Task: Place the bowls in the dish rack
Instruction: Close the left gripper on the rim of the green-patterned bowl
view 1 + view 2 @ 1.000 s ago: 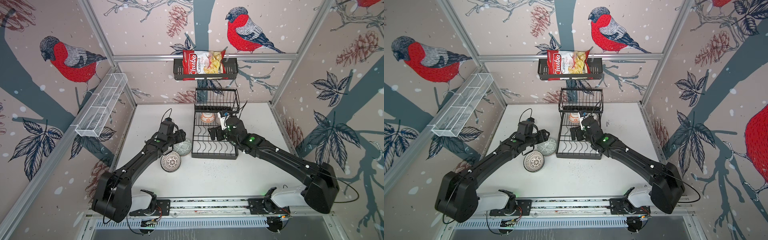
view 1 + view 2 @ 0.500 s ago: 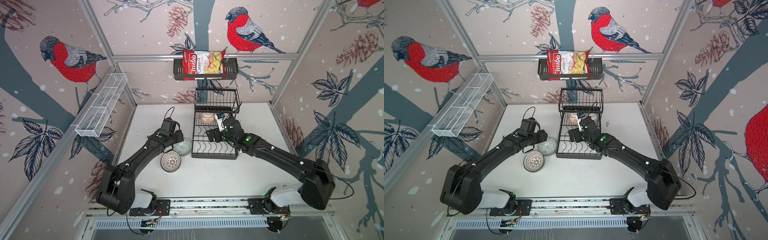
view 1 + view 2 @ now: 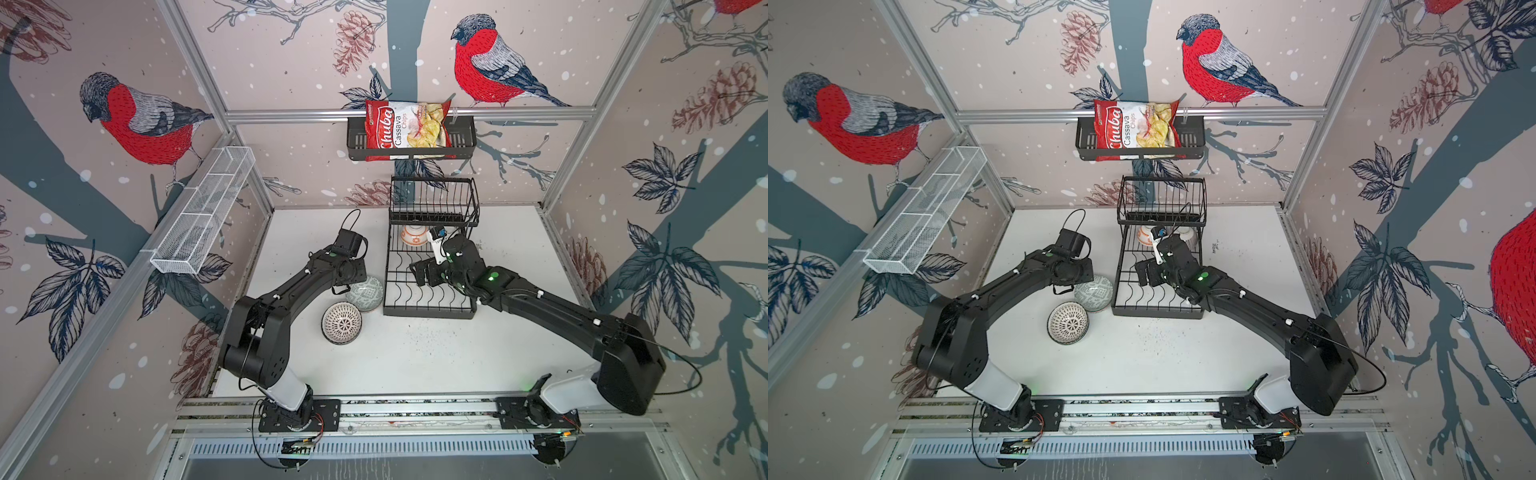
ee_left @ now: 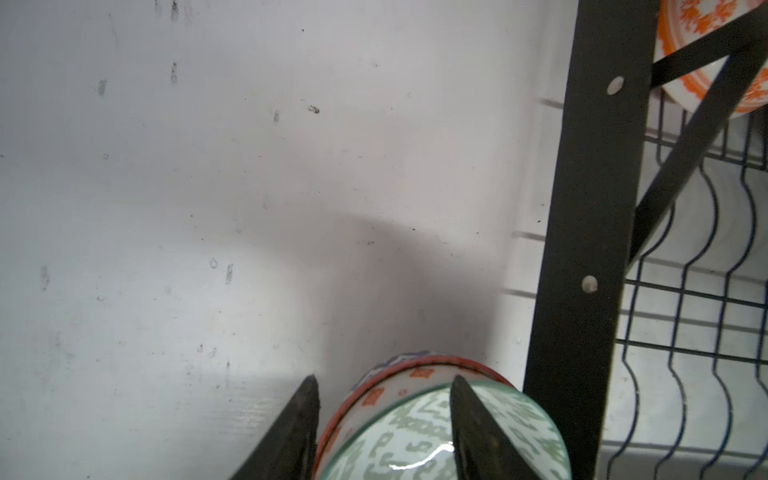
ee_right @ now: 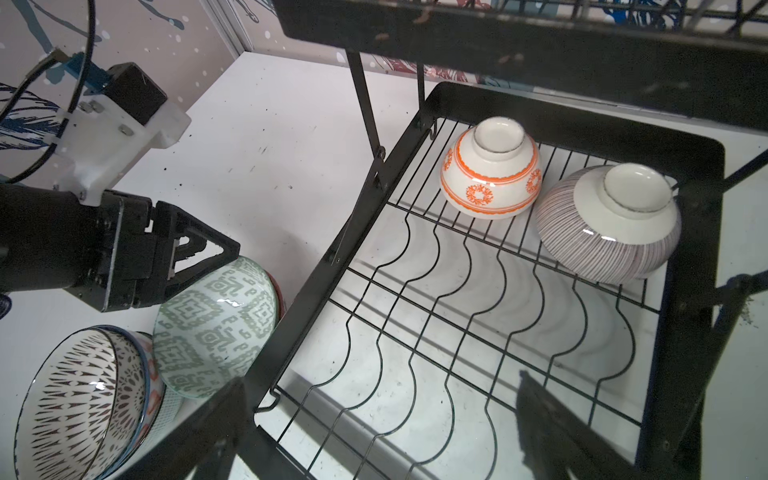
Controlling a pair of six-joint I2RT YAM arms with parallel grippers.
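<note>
Just beside the dish rack (image 5: 316, 266): grey-green bowl (image 5: 216, 320), tilted, atop stacked bowls (image 5: 153, 386).
Left gripper (image 4: 382, 380): fingers (image 4: 291, 436) astride that bowl's rim; pinching or not, cannot tell.
Right gripper (image 5: 380, 378): wide apart, empty, above the lower tier (image 5: 457, 316).
Lower tier, rear: orange floral bowl (image 5: 490, 174), pink-lined bowl (image 5: 606, 224), upside down.

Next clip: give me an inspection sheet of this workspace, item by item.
Surface: white tabletop, scuffed and speckled.
Job's things: dish rack holds an orange bowl and a striped bowl, both upside down on its lower tier; green bowl and dotted bowl sit outside it, atop other bowls.
Clutter: chips bag in a wall shelf.
Hands: left hand straddles the green bowl's edge, grip unclear; right hand open, empty, over the rack.
Cables: loop at the left wrist.
Surroundings: bird-print walls; mesh basket.
</note>
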